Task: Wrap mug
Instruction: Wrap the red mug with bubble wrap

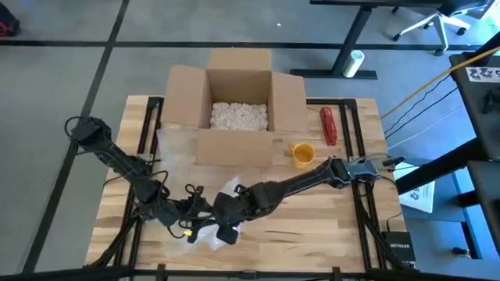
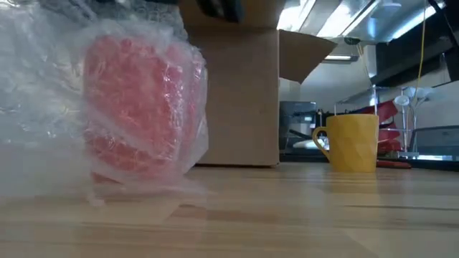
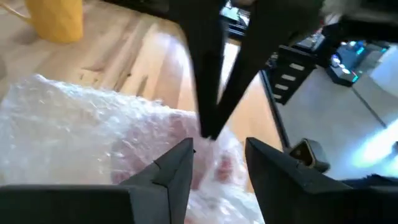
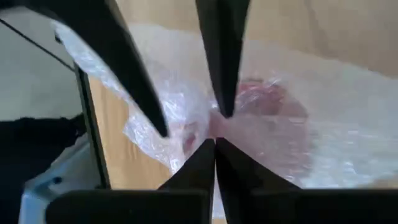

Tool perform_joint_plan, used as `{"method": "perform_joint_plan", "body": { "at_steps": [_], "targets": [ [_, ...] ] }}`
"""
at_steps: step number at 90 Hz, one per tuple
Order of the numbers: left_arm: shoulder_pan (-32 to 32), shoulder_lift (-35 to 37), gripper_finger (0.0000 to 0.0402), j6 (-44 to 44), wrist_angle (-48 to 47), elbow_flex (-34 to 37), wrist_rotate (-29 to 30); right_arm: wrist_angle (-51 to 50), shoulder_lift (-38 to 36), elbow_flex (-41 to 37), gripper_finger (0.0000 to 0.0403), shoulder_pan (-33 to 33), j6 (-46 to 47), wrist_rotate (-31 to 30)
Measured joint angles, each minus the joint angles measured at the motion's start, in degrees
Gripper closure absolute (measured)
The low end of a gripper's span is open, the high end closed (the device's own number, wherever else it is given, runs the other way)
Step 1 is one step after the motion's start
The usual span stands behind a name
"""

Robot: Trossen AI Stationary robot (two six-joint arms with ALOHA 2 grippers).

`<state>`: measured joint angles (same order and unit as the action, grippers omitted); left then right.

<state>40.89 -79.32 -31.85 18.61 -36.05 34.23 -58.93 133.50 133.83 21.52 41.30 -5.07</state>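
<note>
Your red mug (image 2: 140, 107) sits mostly swathed in bubble wrap (image 3: 68, 134); right gripper (image 4: 215, 144) pinches the wrap closed, left gripper (image 3: 219, 155) fingers parted; sealing remains.

Robotics lab or office-type workspace, not a home. Wooden slat desk (image 1: 312, 218) sits on hard grey floor (image 1: 62, 78), with black cables running over the desk edges and two dark robot arms mounted on it. Office chair base with casters (image 1: 430, 27) and a standing-desk leg (image 1: 348, 47) show at the far side in the high view. Yellow cable (image 1: 437, 74) strung across to a dark bench on the right, printed marker sheet (image 1: 482, 74) on it. Small black network-type box (image 1: 398, 248) by the desk corner. Low view shows ceiling strip lights (image 2: 337, 21) and shelving with equipment behind. Open cardboard box (image 1: 238, 109) with packing peanuts suggests a packing test setup.
</note>
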Motion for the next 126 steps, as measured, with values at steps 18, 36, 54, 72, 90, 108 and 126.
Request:
{"method": "perform_joint_plan", "body": {
  "at_steps": [18,36,54,72,90,108,126],
  "targets": [
    [-1.72,-0.47,0.0270,-0.41,-0.45,0.00,-2.80,-5.42,0.54,0.09,0.0403,0.26,2.28,-3.86],
    [1.72,6.20,0.0270,0.65,-5.88,-0.58,-0.97,-2.89,1.48,-3.80,0.0403,-0.70,2.31,-2.51],
    [7.32,13.85,0.0270,-6.80,-16.99,-0.81,1.62,11.60,1.52,-11.90,0.0403,-2.66,1.97,2.55],
    [13.58,11.97,0.0270,-23.38,-25.89,-0.81,1.62,22.11,1.37,-17.64,0.0403,-3.65,3.28,5.12],
    [17.30,4.73,0.0270,-32.59,-25.29,-0.80,1.54,21.90,1.36,-17.41,0.0403,-3.58,3.28,5.16],
    [15.08,-1.32,0.0270,-23.35,-10.50,-0.79,1.96,21.85,1.46,-16.84,0.0403,-3.56,3.30,5.18],
    [11.38,-2.82,0.0270,-9.00,0.32,-0.79,13.09,22.00,1.46,-16.82,0.0403,-3.20,3.45,5.21]
  ]
}}
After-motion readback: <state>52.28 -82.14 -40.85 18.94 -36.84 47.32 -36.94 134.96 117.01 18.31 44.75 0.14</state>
